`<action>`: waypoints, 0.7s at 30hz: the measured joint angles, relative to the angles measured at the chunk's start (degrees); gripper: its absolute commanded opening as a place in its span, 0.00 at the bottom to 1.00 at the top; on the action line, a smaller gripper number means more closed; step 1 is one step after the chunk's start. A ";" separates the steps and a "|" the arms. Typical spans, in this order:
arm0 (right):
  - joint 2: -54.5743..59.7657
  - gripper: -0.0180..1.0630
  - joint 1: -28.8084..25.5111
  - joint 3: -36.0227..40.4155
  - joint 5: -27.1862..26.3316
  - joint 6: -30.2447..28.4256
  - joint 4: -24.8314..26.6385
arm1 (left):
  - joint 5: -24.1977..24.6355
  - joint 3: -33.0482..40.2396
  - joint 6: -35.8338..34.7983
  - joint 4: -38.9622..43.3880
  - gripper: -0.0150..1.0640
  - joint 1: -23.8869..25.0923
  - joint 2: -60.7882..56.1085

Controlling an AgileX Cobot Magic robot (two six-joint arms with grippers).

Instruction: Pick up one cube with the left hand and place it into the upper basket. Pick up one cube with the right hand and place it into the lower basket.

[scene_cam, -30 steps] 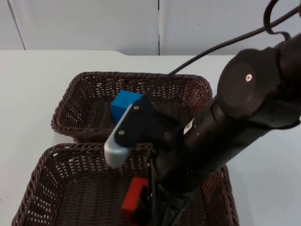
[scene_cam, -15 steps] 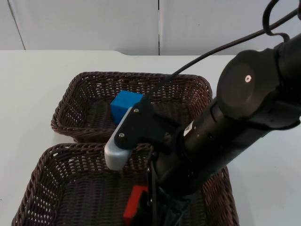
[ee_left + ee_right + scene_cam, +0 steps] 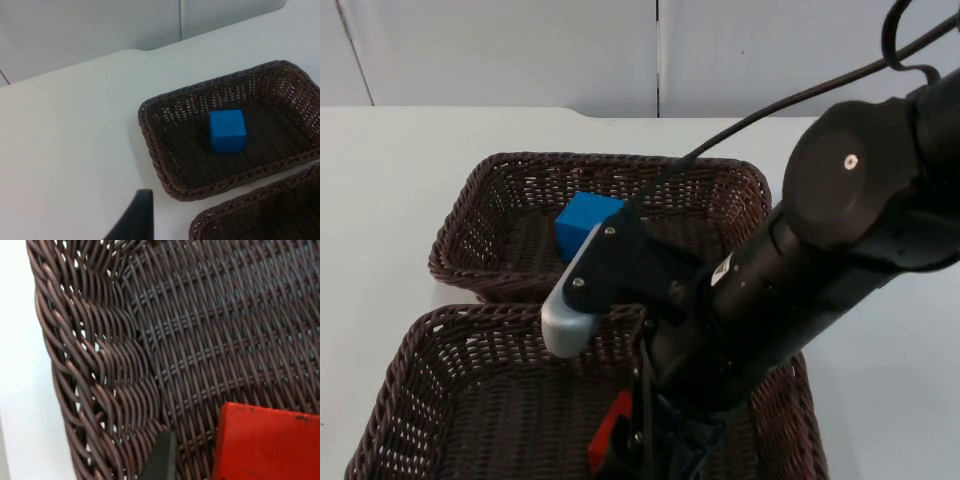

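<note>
Fingers on our right gripper (image 3: 650,455) are down inside the lower basket (image 3: 450,400) with the red cube (image 3: 610,432) right at them, and they're partly open, not clamped on it. On the right wrist view the red cube (image 3: 267,442) sits close to the woven wall (image 3: 100,375). Our left gripper (image 3: 132,220) waits over the white table (image 3: 65,150) beside the upper basket (image 3: 160,150), finger state unclear. The blue cube (image 3: 227,131) lies in that upper basket.
</note>
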 measured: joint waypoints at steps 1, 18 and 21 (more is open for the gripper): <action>-0.83 0.73 0.00 0.00 0.00 0.00 0.00 | 0.00 0.00 0.00 0.00 0.99 0.00 0.00; -23.40 0.73 0.00 0.00 4.11 2.66 0.00 | 0.00 0.00 0.00 0.00 0.99 0.00 0.00; -26.96 0.73 0.00 0.00 4.34 2.81 0.12 | 0.00 0.00 0.00 0.00 0.99 0.00 0.00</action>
